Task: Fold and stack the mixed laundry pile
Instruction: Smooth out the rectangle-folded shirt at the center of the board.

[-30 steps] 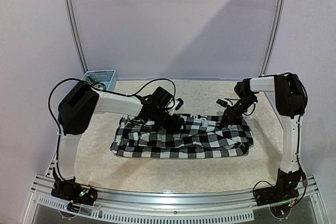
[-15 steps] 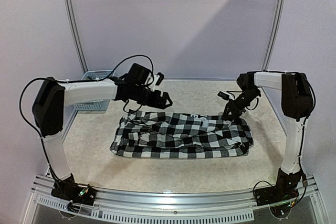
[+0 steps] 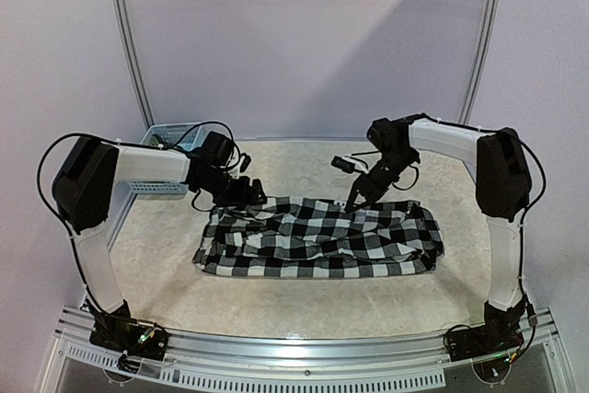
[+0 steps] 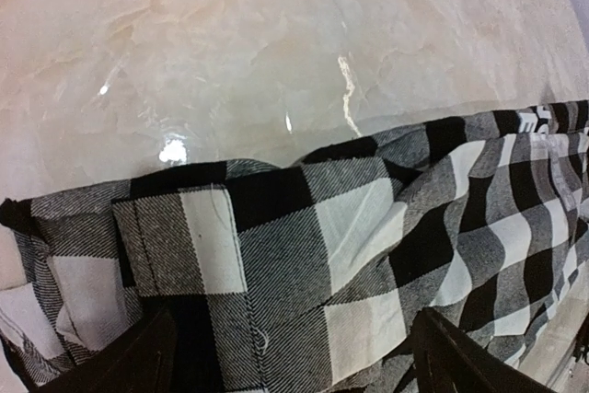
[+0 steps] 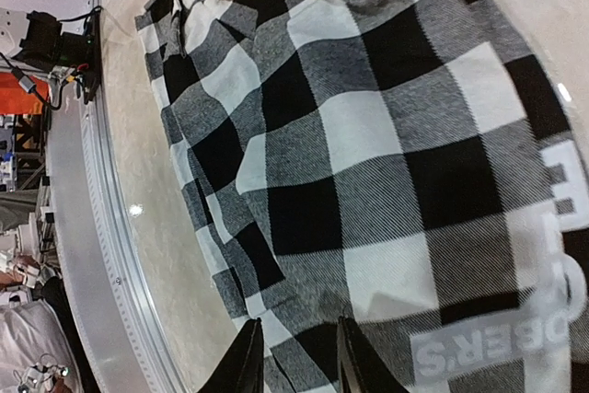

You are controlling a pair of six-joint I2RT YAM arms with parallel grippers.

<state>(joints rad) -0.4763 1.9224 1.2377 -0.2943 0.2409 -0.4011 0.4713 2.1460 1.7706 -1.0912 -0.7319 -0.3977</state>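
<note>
right wrist: lettering (image 5: 502, 342) on checked shirt (image 5: 368, 135) | top external: basket (image 3: 175, 129)
</note>
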